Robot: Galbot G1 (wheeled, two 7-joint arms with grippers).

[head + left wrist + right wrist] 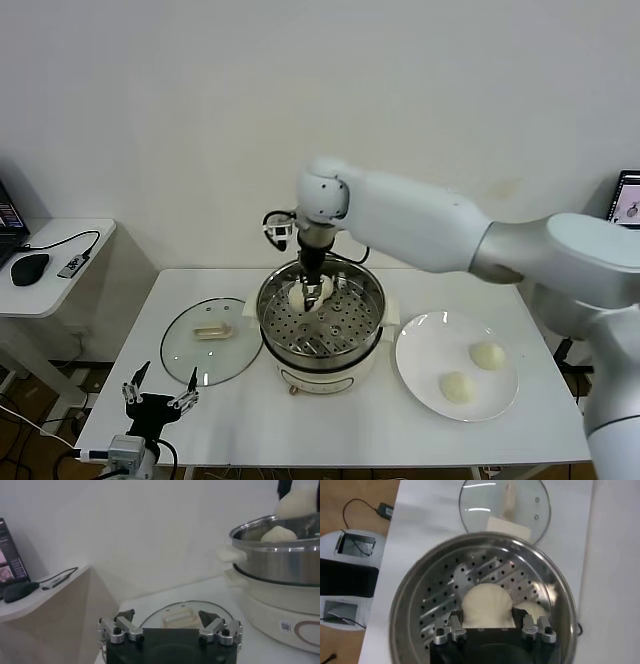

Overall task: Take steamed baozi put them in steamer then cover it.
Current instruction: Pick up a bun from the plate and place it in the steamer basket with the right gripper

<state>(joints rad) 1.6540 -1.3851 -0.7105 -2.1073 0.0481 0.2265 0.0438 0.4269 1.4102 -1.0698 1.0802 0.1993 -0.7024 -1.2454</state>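
The steel steamer (345, 338) stands on its white base at the table's middle. My right gripper (313, 291) reaches down just above it, shut on a cream-white baozi (487, 602) held between its fingers over the perforated floor. A second baozi (536, 611) lies in the basket right beside the held one. Two more baozi (487, 355) (456, 386) rest on the white plate (420, 345) to the right. The glass cover (205, 350) with its cream handle lies flat on the table left of the steamer. My left gripper (160, 398) waits open at the table's front left, empty.
A side desk (60, 290) with a mouse and cable stands left of the table. The white wall runs close behind the table. In the left wrist view the steamer (280, 555) rises close beside the cover (150, 622).
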